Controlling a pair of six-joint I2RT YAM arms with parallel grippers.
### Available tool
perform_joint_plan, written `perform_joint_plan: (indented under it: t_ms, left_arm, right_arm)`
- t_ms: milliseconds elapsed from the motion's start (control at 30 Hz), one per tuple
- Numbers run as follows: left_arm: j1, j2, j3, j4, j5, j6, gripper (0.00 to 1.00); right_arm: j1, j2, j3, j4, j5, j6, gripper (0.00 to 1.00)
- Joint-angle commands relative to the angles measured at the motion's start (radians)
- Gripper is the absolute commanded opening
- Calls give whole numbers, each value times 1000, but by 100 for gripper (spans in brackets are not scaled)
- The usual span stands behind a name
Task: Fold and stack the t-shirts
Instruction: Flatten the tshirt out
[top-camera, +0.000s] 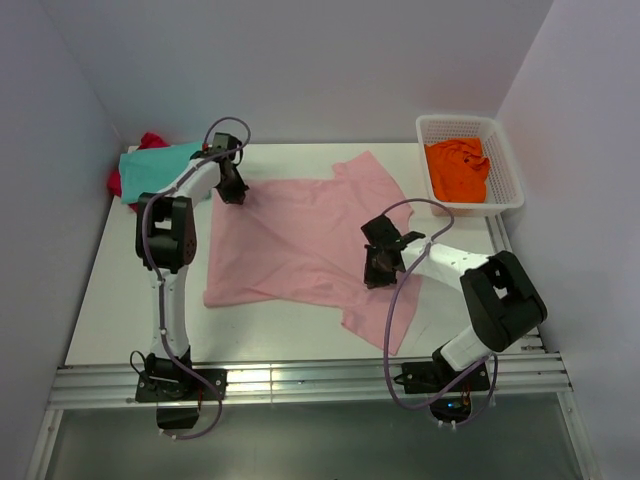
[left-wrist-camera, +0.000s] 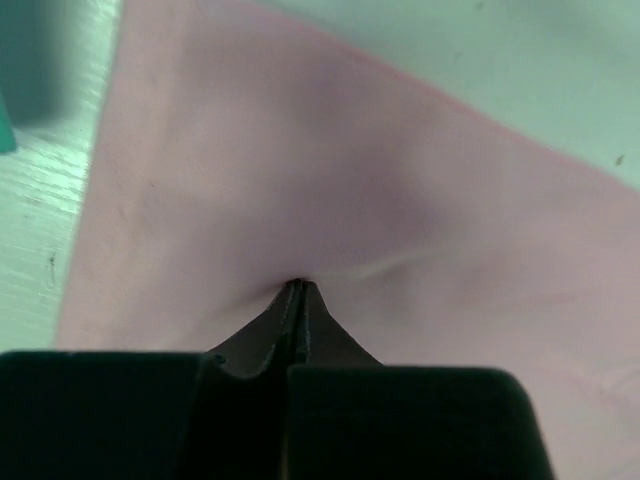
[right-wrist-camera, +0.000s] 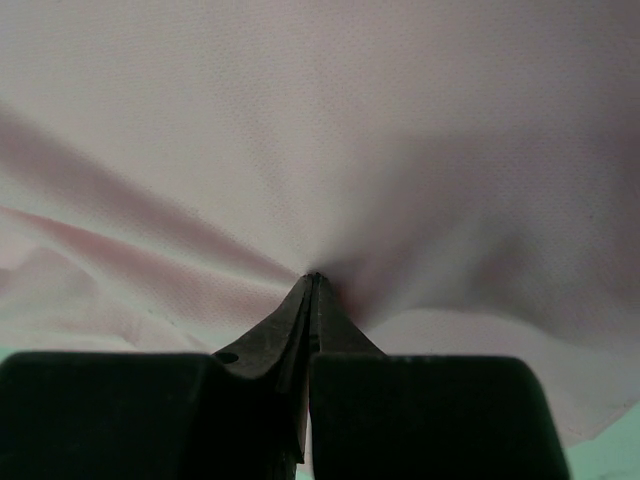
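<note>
A light pink t-shirt (top-camera: 300, 240) lies spread flat across the middle of the white table (top-camera: 120, 310). My left gripper (top-camera: 232, 190) sits at the shirt's far left corner. In the left wrist view it (left-wrist-camera: 298, 286) is shut, and the pink cloth (left-wrist-camera: 330, 170) puckers at its tips. My right gripper (top-camera: 378, 270) rests on the shirt's right side. It (right-wrist-camera: 315, 277) is shut too, with folds of pink cloth (right-wrist-camera: 300, 130) drawn into the tips. A folded teal t-shirt (top-camera: 155, 165) lies on a red one (top-camera: 150, 140) at the far left. An orange t-shirt (top-camera: 458, 168) fills the basket.
A white mesh basket (top-camera: 508, 175) stands at the table's far right corner. The teal and red pile sits just left of my left gripper, against the left wall. The aluminium rail (top-camera: 300, 385) with both arm bases runs along the near edge.
</note>
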Motion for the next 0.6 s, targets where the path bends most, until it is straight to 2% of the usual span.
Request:
perform_joint_plan:
  t_ms: [0, 33, 67, 100, 133, 167, 200, 233, 267, 300, 433, 567]
  left_arm:
    - [27, -31, 81, -19, -41, 21, 4]
    - [32, -66, 84, -19, -37, 17, 10]
    - [36, -88, 84, -22, -37, 11, 28]
    - [43, -114, 78, -23, -36, -2, 41]
    - [44, -177, 70, -19, -36, -10, 64]
    - [44, -212, 41, -14, -39, -13, 74]
    - [44, -250, 21, 4, -34, -21, 83]
    - [44, -328, 1, 7, -30, -24, 88]
    - [44, -365, -37, 1, -30, -29, 92]
    - [43, -437, -62, -8, -27, -39, 93]
    - [41, -602, -238, -46, 5, -73, 86]
    - [36, -758, -557, -17, 59, -124, 80]
  right_arm:
    - [-19, -14, 34, -173, 122, 23, 0]
    - [-20, -20, 48, -186, 127, 23, 0]
    - [-19, -28, 78, -195, 127, 22, 0]
    - [-19, -49, 97, -213, 128, 19, 1]
    - [-19, -60, 115, -226, 130, 17, 4]
    - [-19, -71, 161, -238, 139, 19, 17]
    - [-19, -89, 184, -267, 141, 17, 27]
    - [-19, -95, 210, -282, 144, 17, 37]
    - [-19, -109, 259, -299, 148, 16, 53]
    - [-19, -115, 282, -327, 148, 14, 57]
    - [-19, -140, 365, -367, 142, 9, 59]
    - [-19, -158, 384, -376, 134, 11, 58]
